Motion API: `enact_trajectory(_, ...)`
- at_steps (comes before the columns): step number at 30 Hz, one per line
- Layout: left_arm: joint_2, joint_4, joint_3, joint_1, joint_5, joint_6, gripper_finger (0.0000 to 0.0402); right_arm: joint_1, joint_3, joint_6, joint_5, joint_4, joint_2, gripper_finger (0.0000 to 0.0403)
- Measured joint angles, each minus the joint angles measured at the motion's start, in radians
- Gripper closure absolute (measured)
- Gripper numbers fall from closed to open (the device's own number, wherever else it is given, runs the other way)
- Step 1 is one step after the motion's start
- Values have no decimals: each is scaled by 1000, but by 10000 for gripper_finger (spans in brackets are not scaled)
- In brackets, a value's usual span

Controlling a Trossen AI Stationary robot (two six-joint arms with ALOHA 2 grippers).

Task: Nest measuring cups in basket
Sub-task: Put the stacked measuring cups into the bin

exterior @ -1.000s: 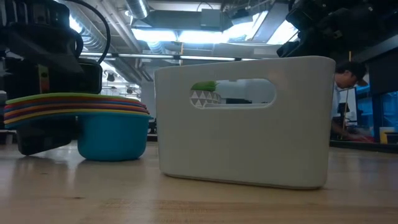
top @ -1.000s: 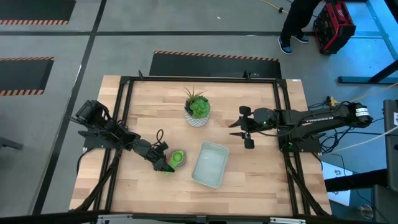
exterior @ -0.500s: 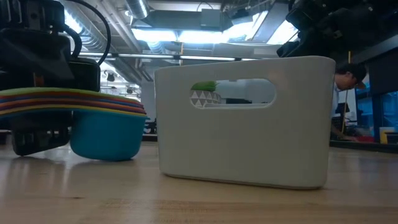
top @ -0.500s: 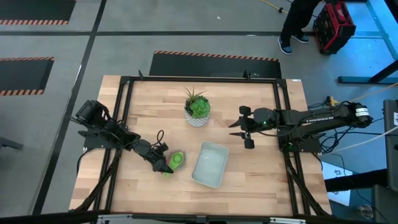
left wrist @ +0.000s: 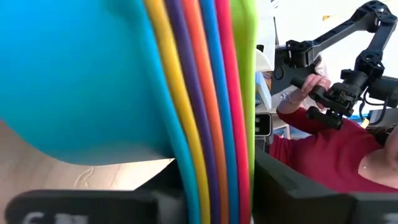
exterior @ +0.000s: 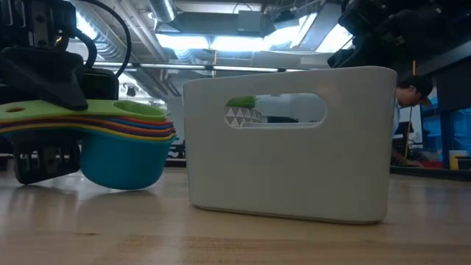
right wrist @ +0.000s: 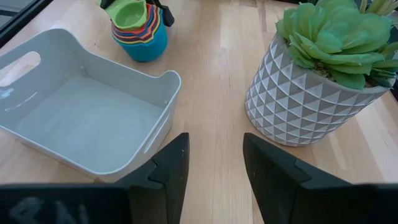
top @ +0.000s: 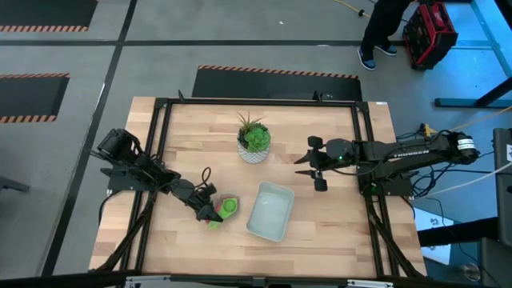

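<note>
The measuring cups [top: 227, 207] are nested in one stack, teal at the bottom [exterior: 121, 162] and green on top [right wrist: 129, 14]. They stand on the wooden table left of the basket [top: 268, 212], a pale empty bin [exterior: 294, 147]. My left gripper [top: 213, 213] is shut on the stack's handles. My right gripper [top: 302, 164] hangs open above the table between the plant pot and the basket, with nothing between its fingers [right wrist: 214, 174]. My left gripper pinches the fanned bundle of flat handles [left wrist: 214, 180] between its two fingers, one finger on top of the green handle [exterior: 33, 110] and one beneath the stack. It comes in nearly level from the table's left. The stack is tilted; whether the teal cup's bottom still touches the table I cannot tell.
A white patterned pot with a green plant [top: 254, 142] stands behind the basket toward the far edge. A person in a red sleeve [left wrist: 323, 155] shows beyond the table. Bare wood lies near the front edge [top: 240, 256].
My left gripper has shut on the handles without changing place. The stack has shifted a little toward that gripper and tipped, so its green top now shows in the low view.
</note>
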Motion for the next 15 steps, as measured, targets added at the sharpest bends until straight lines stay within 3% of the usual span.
enact_trajectory(8,0,10,0,0,-5,-1,317,0,0,0,0,0,0,247)
enact_trajectory(15,0,200,0,0,-37,-12,317,0,0,0,0,0,0,247)
